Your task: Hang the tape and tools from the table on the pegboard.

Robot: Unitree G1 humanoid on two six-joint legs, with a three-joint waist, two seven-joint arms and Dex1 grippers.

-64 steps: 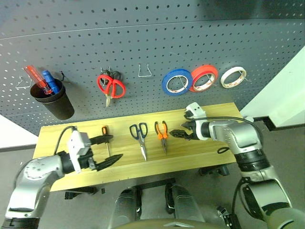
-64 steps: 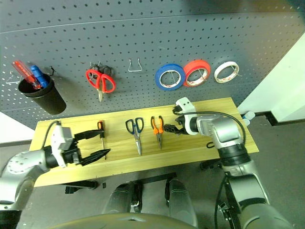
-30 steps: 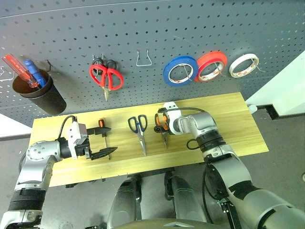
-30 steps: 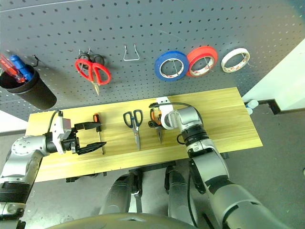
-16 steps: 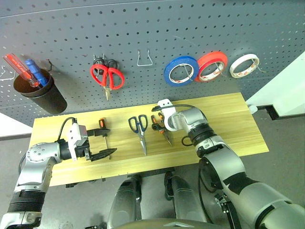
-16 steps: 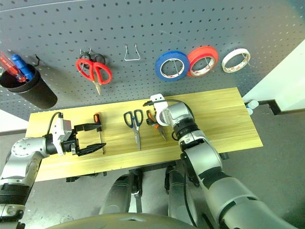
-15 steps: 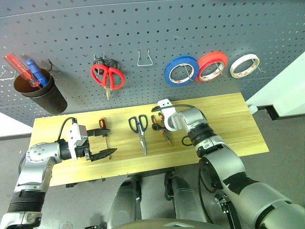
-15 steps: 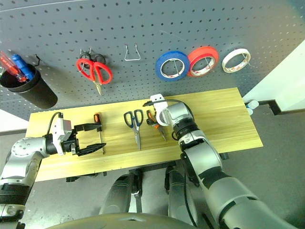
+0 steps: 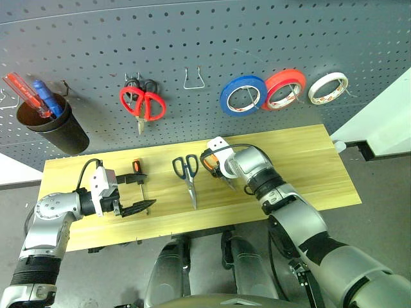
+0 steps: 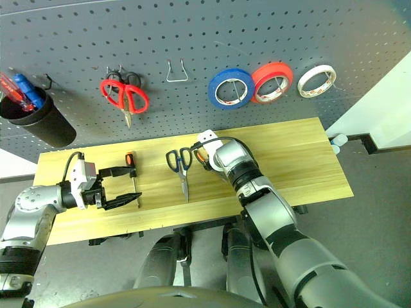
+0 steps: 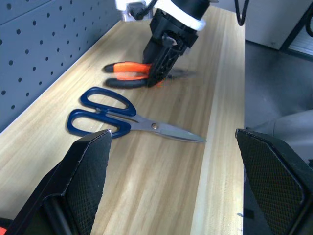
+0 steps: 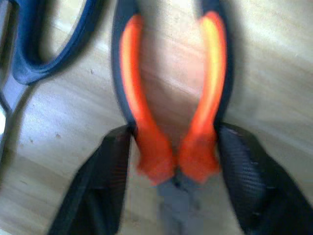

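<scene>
The right hand (image 12: 171, 169) straddles the pliers (image 12: 171, 112) at the pivot end of the handles, fingers touching both sides but the squeeze looks unfinished. Best to close squarely before lifting, or the pliers may twist. The scissors (image 9: 187, 174) lie just beside them on the table (image 9: 308, 160). The empty wire hook (image 9: 194, 79) on the pegboard (image 9: 257, 32) has clear room. The left hand (image 9: 131, 192) hangs open around the screwdriver (image 9: 139, 181).

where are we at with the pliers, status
Right gripper closing around the pliers on the table. Left gripper open, idle by the screwdriver. Scissors lie close beside the pliers.
</scene>
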